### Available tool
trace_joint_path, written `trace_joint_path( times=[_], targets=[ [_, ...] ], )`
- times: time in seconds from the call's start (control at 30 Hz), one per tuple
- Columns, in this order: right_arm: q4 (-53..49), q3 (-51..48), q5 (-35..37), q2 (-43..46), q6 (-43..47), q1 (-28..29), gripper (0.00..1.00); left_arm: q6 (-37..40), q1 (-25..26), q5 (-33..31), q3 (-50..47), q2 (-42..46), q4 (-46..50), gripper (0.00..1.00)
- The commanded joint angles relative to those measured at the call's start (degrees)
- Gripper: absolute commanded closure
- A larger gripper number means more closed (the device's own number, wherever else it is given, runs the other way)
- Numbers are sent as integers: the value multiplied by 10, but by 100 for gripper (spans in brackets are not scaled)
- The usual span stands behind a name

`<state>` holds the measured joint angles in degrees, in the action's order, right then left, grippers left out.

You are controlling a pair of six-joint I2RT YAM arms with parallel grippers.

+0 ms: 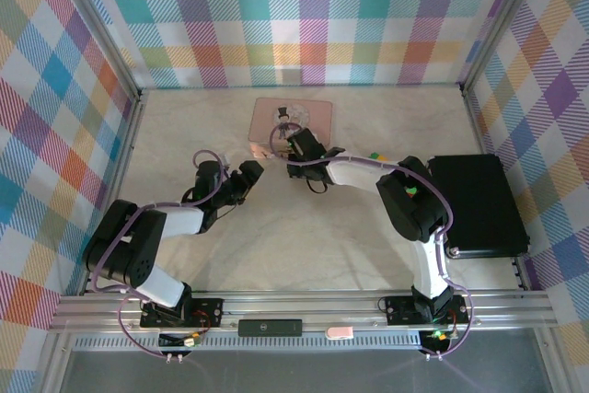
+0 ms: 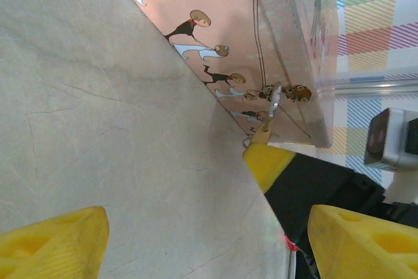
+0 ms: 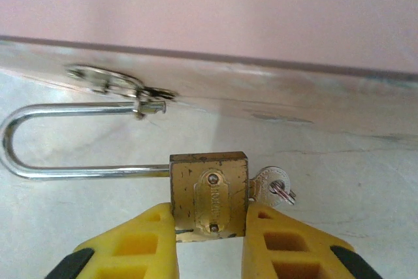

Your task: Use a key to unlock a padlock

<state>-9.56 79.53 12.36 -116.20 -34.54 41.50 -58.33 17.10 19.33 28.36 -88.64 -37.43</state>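
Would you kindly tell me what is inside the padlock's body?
A key sits in the padlock: its silvery head sticks out of the brass body, its blade hidden within. One leg of the shackle also enters it.

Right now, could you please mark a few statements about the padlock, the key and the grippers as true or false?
1. The right gripper is shut on the padlock. True.
2. The left gripper holds the key. False: it is open, holding nothing; the key sits in the padlock.
3. The padlock lies beside the pink box. True.
4. The shackle is locked into the body. False: one leg ends free, outside the body.
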Motion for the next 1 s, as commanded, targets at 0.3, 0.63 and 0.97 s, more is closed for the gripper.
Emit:
trace_joint_path(
  times=[0.3,0.63,0.97],
  targets=[
    [-2,79,-45,-53,-3,3,90,-63,-8,40,-1,-72,-168,31],
    [-14,-6,-81,25,27,3,91,-35,-33,31,-22,-19,-110,25],
    [-69,-203,-111,167,13,12,89,100,-41,-50,42,92,143,0]
  ],
)
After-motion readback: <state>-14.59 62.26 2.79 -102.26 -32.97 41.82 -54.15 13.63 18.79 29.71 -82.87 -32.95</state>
